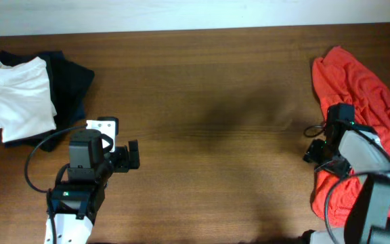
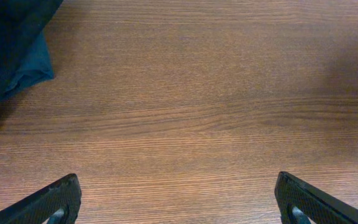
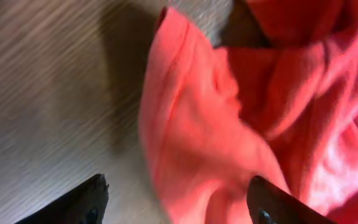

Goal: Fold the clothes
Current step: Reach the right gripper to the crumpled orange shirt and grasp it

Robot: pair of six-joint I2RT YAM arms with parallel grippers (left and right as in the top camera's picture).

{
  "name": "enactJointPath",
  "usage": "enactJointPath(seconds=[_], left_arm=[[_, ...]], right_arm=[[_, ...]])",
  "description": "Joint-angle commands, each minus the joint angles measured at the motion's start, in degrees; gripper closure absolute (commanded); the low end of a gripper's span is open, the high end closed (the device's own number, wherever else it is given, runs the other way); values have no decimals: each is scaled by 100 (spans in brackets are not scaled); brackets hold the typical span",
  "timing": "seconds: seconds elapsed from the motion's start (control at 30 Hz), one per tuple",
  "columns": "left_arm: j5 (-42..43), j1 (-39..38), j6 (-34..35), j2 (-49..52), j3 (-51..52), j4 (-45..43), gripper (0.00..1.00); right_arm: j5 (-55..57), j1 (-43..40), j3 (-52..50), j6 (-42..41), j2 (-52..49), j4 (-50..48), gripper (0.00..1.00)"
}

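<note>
The orange-red T-shirt (image 1: 355,88) lies crumpled at the right edge of the table. My right gripper (image 1: 315,150) is open at the shirt's left edge; in the right wrist view its fingers (image 3: 176,202) straddle a bunched fold of the shirt (image 3: 229,118), closing on it. My left gripper (image 1: 133,154) is open and empty over bare wood at the front left; in the left wrist view its fingers (image 2: 179,202) are spread wide above the tabletop. No lettering shows on the shirt.
A folded white garment (image 1: 22,98) lies on dark navy folded garments (image 1: 70,78) at the back left; a dark corner of these shows in the left wrist view (image 2: 11,50). The wooden table (image 1: 208,102) spans between the two arms.
</note>
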State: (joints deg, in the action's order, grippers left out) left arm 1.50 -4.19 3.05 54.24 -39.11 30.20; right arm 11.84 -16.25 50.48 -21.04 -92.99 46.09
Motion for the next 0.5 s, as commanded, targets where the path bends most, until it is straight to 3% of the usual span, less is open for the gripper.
enactJointPath(seconds=[0.0, 0.07, 0.13, 0.17, 0.3, 0.4, 0.47], left_arm=[[63, -31, -22, 7, -120, -7, 1], [63, -31, -24, 7, -120, -9, 1], [63, -31, -24, 7, -120, -11, 1], [63, -31, -24, 7, -120, -11, 1], [63, -31, -24, 7, -120, -15, 1], [63, -31, -24, 7, -120, -15, 1], [63, -31, -24, 7, -120, -15, 1]], right_arm=[[238, -286, 52, -111, -308, -92, 36], [236, -387, 52, -107, -363, -85, 50], [-122, -402, 44, -31, -361, -44, 84], [-750, -402, 44, 299, -361, -48, 92], [-5268, -109, 44, 3311, -361, 66, 92], [-5864, 929, 44, 3198, -361, -140, 92], [-5860, 1843, 44, 2446, -361, -774, 92]])
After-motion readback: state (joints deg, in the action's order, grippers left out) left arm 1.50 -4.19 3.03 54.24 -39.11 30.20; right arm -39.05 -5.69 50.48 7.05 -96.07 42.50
